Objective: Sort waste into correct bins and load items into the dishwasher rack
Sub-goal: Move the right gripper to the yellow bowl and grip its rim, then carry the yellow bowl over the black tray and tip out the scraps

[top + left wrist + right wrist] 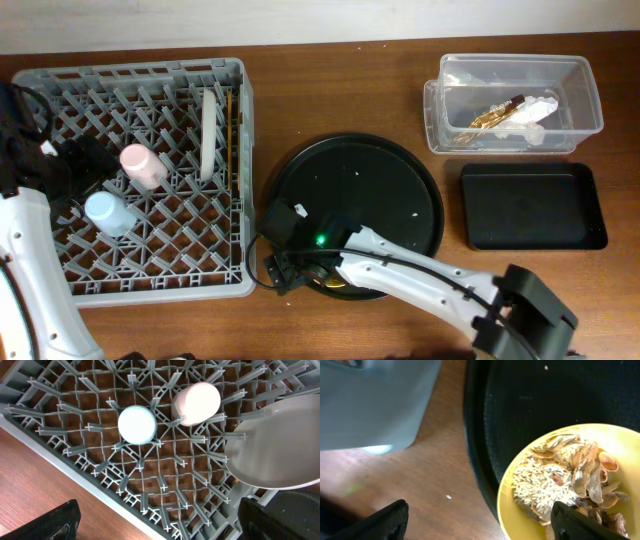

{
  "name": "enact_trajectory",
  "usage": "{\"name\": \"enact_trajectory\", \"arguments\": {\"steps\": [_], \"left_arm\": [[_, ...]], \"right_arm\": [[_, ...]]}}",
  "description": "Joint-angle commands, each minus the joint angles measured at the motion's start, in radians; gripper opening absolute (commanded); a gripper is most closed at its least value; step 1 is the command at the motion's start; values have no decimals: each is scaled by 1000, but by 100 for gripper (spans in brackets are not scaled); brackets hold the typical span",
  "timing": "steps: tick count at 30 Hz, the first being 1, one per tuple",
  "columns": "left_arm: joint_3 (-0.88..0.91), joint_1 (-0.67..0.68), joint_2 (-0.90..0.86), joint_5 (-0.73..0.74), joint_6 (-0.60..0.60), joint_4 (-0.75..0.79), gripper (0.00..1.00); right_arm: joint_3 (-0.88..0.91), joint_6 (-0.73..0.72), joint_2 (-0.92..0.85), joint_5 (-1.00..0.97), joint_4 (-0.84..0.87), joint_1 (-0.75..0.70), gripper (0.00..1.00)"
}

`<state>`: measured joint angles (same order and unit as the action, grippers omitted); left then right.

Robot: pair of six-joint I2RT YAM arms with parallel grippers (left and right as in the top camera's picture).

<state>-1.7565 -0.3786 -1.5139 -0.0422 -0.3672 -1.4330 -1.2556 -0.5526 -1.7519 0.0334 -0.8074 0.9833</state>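
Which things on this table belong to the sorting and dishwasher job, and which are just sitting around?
Part of the job: rack, pink cup, blue cup, plate, chopsticks, yellow bowl, food scraps, clear tub, napkin, wrapper, black rectangular tray.
Just sitting around: round black tray.

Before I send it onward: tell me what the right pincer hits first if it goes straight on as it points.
Probably the round yellow bowl of beige food scraps: one finger of the right pincer hangs over its near rim, the other over the wooden table. Depth is unclear.
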Motion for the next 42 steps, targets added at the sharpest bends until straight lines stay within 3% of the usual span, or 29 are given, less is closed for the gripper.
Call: {"name": "enact_trajectory", "arguments": {"steps": [1,9,13,14,17,27,36,42], "left_arm": [[3,3,1,-11,-14,-1,99],[3,3,1,-11,-14,-1,99],[3,3,1,-11,-14,-1,99],[3,3,1,-11,-14,-1,99],[3,3,1,-11,-14,-1,99],[3,3,1,-11,-14,-1,99],[3,3,1,-11,-14,-1,99],[3,3,1,-11,-14,-1,99]], "right_arm": [[8,-59,-69,-38,-3,-2,79],[8,-58,-135,-24,-3,-2,51],[8,-58,-135,-27,-3,-2,25],[8,-58,-135,-27,-3,-2,23],[8,-58,-135,-27,-3,-2,22],[-21,-54,-135,-38,-21,-2,4],[-75,-59,-135,-159,-127,-16,4],[-171,-58,-134,-181,-272,-128,4]]}}
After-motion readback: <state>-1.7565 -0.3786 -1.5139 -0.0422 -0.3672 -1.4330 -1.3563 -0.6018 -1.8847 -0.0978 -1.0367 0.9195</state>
